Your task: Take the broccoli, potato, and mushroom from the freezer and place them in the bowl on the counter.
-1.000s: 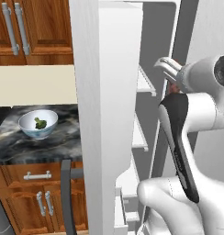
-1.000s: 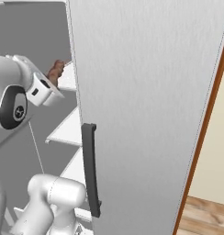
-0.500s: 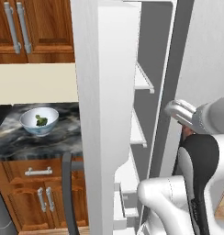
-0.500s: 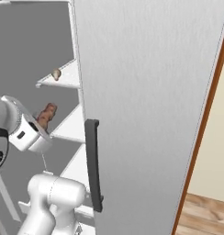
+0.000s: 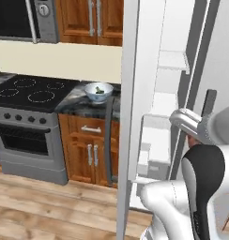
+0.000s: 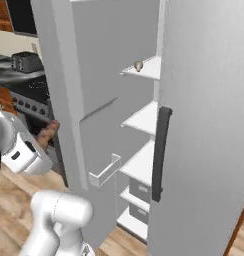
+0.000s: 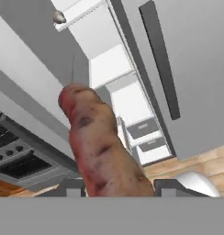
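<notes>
Between the two dark finger tips at the foot of your hand view sits the potato (image 7: 102, 151), a reddish-brown speckled lump running up toward 11 o'clock; your gripper (image 7: 117, 187) is pinching it from both sides. From the right base view you see the same potato (image 6: 47, 134) poking out past the white hand at 9 o'clock, just beside the edge of the open freezer door. From the left base view the hand is at 3 o'clock, and whether the potato shows there you cannot tell.

Your freezer (image 6: 144, 120) stands open, white shelves stacked one above another with drawers (image 6: 140, 190) below them. On the top shelf, at 12 o'clock in the right base view, lies a small pale mushroom (image 6: 138, 65); your hand view catches it at 11 o'clock (image 7: 58, 17). The long dark handle (image 6: 159, 152) runs down the wider grey door next to the shelves.

At 11 o'clock in the left base view the bowl (image 5: 98, 92) rests on the counter (image 5: 76, 104), with the broccoli (image 5: 100, 90) inside it. The stovetop (image 5: 29, 90) lies just to the bowl's 9 o'clock side.
</notes>
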You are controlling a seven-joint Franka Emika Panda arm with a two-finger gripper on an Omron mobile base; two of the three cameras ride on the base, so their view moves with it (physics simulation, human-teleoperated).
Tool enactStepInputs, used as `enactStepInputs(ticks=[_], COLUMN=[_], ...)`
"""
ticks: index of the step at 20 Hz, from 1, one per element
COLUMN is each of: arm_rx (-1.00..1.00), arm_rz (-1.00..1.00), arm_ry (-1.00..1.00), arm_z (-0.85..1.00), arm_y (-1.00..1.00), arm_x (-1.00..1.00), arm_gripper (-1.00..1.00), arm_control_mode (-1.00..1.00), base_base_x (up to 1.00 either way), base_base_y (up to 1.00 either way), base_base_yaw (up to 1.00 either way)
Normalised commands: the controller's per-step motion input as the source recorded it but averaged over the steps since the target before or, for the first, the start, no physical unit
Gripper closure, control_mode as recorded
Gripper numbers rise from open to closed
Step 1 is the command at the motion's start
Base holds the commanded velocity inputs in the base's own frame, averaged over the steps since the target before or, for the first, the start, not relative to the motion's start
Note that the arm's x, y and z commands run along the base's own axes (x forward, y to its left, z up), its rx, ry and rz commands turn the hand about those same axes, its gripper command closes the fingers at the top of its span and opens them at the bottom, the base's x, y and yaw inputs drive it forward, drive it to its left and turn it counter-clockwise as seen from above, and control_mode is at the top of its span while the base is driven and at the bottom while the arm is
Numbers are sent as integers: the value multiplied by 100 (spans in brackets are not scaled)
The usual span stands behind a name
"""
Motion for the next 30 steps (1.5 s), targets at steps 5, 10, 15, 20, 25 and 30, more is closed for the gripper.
enactStepInputs(ticks=[5, 10, 15, 20, 25, 30], arm_rx=[0, 0, 0, 0, 0, 0], arm_rz=[0, 0, 0, 0, 0, 0], arm_ry=[0, 0, 0, 0, 0, 0], arm_z=[0, 0, 0, 0, 0, 0], arm_y=[0, 0, 0, 0, 0, 0], arm_x=[0, 0, 0, 0, 0, 0], arm_gripper=[100, 100, 100, 100, 100, 100], arm_control_mode=[100, 100, 100, 100, 100, 100], base_base_x=[-41, 11, 99, 100, 100, 64], base_base_y=[30, 91, 100, 87, 84, 63], base_base_yaw=[88, 47, 6, -16, -23, 41])
